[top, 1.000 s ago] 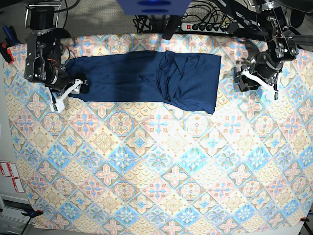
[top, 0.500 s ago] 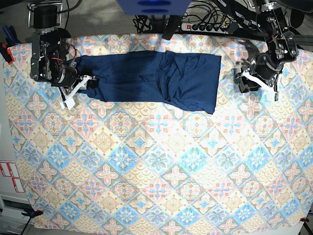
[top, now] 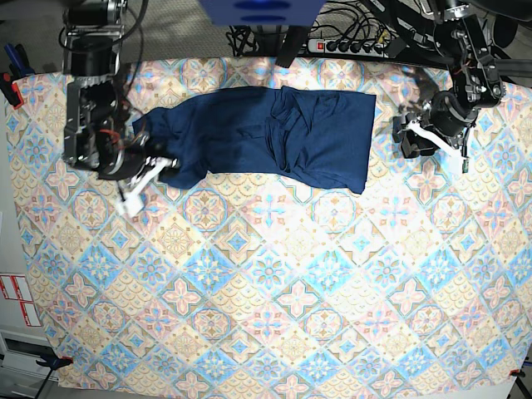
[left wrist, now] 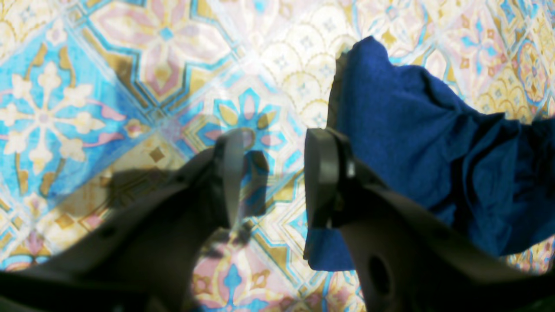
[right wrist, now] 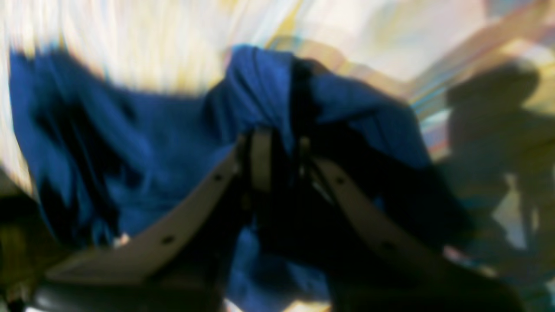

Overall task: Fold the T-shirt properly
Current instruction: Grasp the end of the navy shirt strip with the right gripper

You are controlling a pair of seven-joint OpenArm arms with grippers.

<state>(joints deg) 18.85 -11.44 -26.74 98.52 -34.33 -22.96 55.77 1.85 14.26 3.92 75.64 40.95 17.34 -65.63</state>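
The T-shirt (top: 274, 137), dark navy, lies as a long folded band across the far part of the patterned tablecloth (top: 266, 291). My right gripper (top: 166, 164) is at its left end, where the cloth is bunched and pulled inward. In the blurred right wrist view the right gripper (right wrist: 282, 141) is shut on a ridge of T-shirt (right wrist: 151, 147) fabric. My left gripper (top: 407, 137) hovers just off the shirt's right edge. In the left wrist view the left gripper (left wrist: 275, 147) is open over bare tablecloth, and one finger overlaps the T-shirt (left wrist: 412, 143) edge.
A power strip (top: 349, 43) and tangled cables lie beyond the table's far edge. A blue object (top: 259, 10) hangs at the top centre. A red clamp (top: 8, 83) sits at the left edge.
My right gripper has moved right and toward the front, closed on the shirt's left end and dragged it inward, so that end is now bunched. The left arm has barely shifted.
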